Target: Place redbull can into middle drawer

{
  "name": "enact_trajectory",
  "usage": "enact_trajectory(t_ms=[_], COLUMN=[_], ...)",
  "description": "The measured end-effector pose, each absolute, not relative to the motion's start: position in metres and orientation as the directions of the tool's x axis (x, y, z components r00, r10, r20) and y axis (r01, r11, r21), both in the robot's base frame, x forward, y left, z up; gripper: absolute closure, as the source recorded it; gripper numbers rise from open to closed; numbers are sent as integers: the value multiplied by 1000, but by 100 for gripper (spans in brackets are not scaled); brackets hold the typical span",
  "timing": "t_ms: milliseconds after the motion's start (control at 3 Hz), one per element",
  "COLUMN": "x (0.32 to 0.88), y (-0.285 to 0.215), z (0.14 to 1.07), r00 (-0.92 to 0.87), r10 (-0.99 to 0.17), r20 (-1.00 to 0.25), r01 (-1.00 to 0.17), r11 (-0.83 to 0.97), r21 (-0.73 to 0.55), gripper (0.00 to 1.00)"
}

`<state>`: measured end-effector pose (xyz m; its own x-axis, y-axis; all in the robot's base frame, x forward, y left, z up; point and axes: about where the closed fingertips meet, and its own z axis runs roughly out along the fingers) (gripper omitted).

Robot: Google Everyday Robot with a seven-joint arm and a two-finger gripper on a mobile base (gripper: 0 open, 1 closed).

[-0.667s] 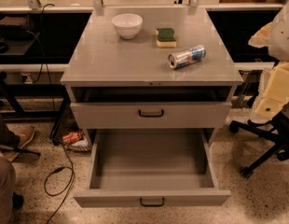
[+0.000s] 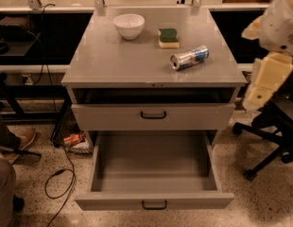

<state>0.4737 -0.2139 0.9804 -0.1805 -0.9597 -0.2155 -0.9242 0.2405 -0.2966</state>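
Note:
The redbull can (image 2: pixel 189 58) lies on its side on the grey cabinet top (image 2: pixel 118 60), right of centre, its open end facing front-left. The middle drawer (image 2: pixel 154 201) is pulled fully open below, and its inside shows nothing in it. The cream fingers of my open gripper show at the right edge, beside the cabinet and apart from the can. My gripper itself is in the view.
A white bowl (image 2: pixel 129 25) and a green-and-yellow sponge (image 2: pixel 168 37) sit at the back of the top. The upper drawer (image 2: pixel 153 116) stands slightly out. A black office chair base (image 2: pixel 267 150) is at the right. Cables and a person's leg (image 2: pixel 4 183) are on the left floor.
The gripper at the right has shifted slightly up and to the left. The can, drawers and other objects have not moved.

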Motion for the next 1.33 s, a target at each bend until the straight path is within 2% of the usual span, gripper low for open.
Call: enact_trajectory(t_ms=[667, 1000, 1333], x=[587, 587, 614], y=[-195, -195, -197], z=[954, 954, 943], r00=[-103, -103, -69], r10=[-969, -969, -978], r20=[-223, -223, -198], r01=[-917, -917, -916], r11=[179, 179, 141], r21=[-355, -355, -377], gripper=[0, 0, 0])
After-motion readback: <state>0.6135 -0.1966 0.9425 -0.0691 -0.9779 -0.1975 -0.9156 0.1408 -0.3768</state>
